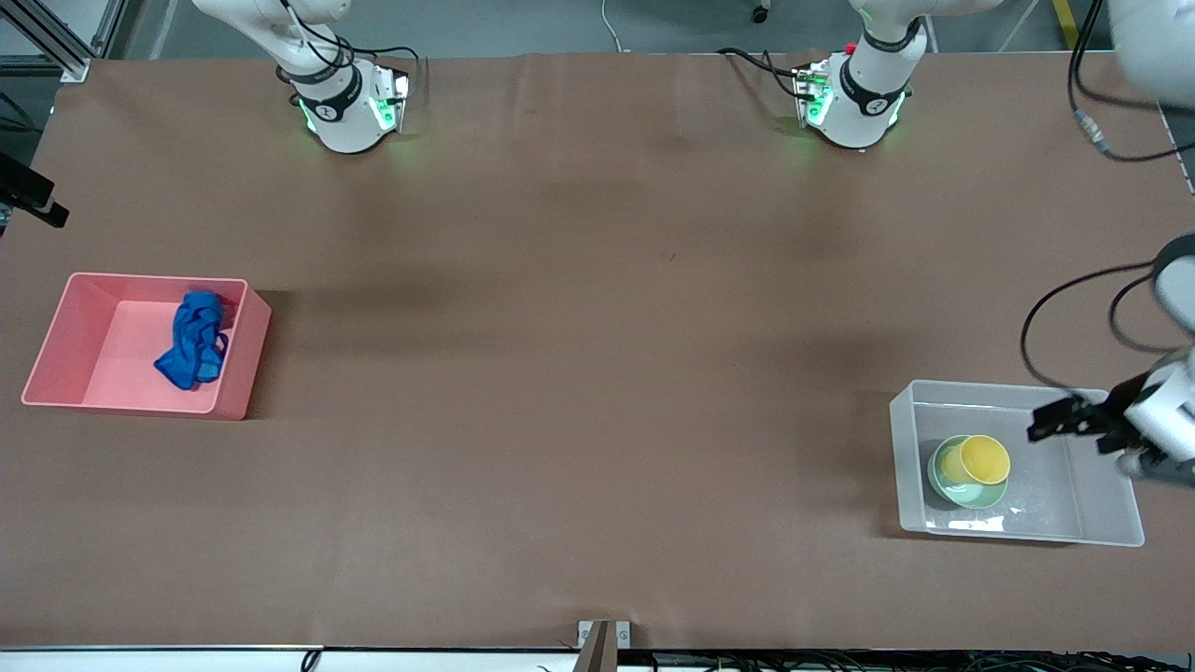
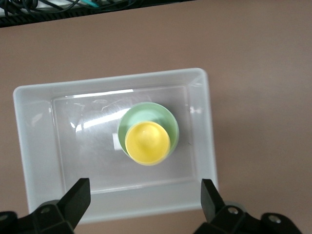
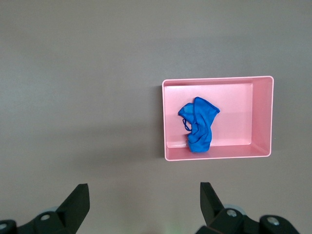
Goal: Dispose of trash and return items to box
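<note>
The blue rag (image 1: 193,339) lies crumpled inside the pink bin (image 1: 56,345), at the right arm's end of the surface (image 1: 579,355). It rests against the bin wall that is toward the middle of the surface, loose and folded on itself, as a soft cloth lies when nothing holds it. I judge the trash part to be done, because this bin serves for the disposal.

The clear box (image 1: 904,467) stands at the left arm's end. In it the mint-green bowl (image 1: 943,485) sits on the bottom, and the yellow cup (image 1: 985,459) is nested in the bowl, leaning a little to one side. Stacked like this, the two items take less place and the bowl keeps the cup from rolling. So both items seem returned, and the task looks complete or very near to it.

The left hand (image 1: 1064,425) hangs over the clear box, above the free part of it beside the bowl. Its fingers (image 2: 78,195) are spread wide and carry nothing, which fits a hand that has no more to grip.

The right hand (image 3: 144,202) is only partly visible at the left edge of the front view; its wrist view shows it high over the bare surface, looking down at the pink bin, with fingers wide and empty. This arm waits
</note>
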You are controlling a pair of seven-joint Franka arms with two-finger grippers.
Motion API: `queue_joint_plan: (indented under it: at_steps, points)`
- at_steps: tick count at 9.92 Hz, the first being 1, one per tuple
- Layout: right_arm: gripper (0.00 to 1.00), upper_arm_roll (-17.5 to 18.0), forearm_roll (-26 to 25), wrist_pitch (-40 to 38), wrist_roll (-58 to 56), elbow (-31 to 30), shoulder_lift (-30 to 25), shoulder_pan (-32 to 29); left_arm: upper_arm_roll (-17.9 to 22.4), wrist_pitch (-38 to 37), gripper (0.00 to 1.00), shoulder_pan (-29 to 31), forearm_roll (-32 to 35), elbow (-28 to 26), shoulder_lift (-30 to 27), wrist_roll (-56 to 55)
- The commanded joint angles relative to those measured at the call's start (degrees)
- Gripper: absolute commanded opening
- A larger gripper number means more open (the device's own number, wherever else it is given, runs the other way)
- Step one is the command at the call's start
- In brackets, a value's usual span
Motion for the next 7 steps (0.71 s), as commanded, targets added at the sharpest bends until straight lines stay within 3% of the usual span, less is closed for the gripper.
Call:
queue_joint_plan:
  at_steps: [1,3,4,7]
  points:
    - [1.00,0.15,-0.32,-0.67,-0.34,0.32,-0.06,-0.17,-1.34,-7.28,1.00,-0.89,3.78,-5.22,-9.22,-1.99]
    - [1.00,0.24,-0.23,-0.67,-0.43,0.32,-0.06,-0.44,-7.65,-15.81,1.00,-0.80,12.03,-7.05,-17.83,-9.79]
    - [1.00,0.24,-0.23,-0.67,-0.34,0.32,-0.06,-0.44,-9.94,-16.20,1.00,-0.63,13.37,-11.50,-23.18,-12.44]
    - [1.00,0.24,-0.23,-0.67,-0.43,0.32,-0.06,-0.44,-10.40,-20.14,0.98,-0.71,13.03,-15.07,-29.99,-20.09]
